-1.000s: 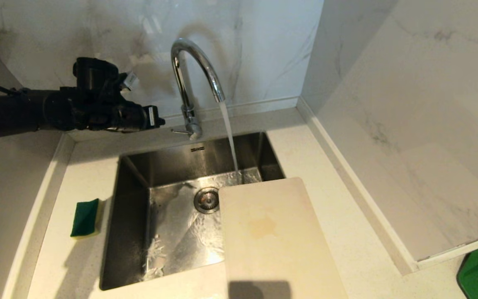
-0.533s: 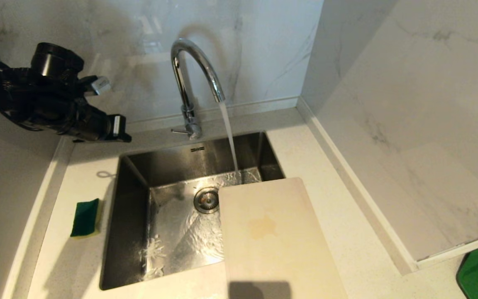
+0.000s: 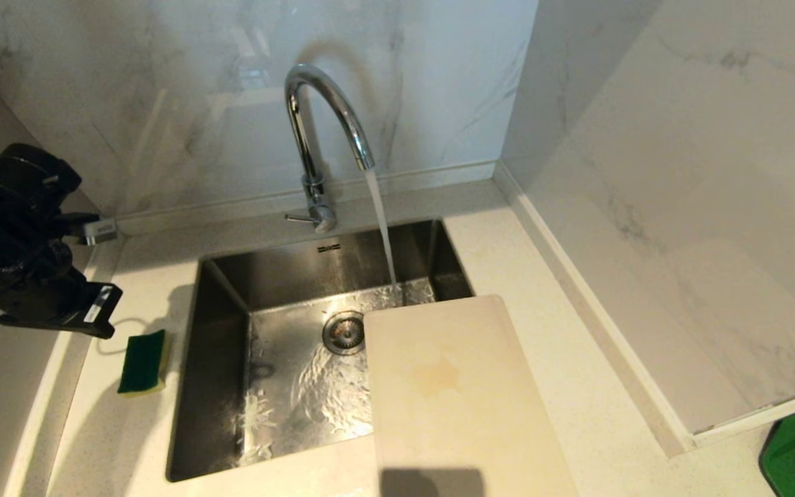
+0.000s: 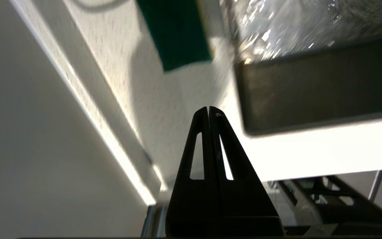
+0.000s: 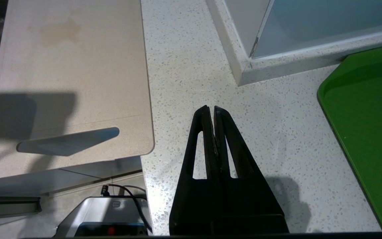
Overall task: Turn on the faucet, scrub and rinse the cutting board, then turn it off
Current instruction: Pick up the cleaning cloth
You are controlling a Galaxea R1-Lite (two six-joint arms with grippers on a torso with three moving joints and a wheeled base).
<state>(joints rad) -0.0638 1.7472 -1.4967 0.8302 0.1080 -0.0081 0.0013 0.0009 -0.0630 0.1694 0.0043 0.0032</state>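
One cutting board [image 3: 459, 393], long axis running away from you, far end over the sink [image 3: 232, 276]; one faucet [image 3: 321, 138] pouring; one sponge [image 3: 142, 361]. Your left gripper [image 4: 209, 111] and right gripper [image 5: 211, 111]: both pinched closed, empty.

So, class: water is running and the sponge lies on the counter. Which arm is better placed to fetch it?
Probably the left. The left gripper, shut and empty, hangs just beside the sponge left of the sink. The right gripper sits over the counter to the right of the cutting board.
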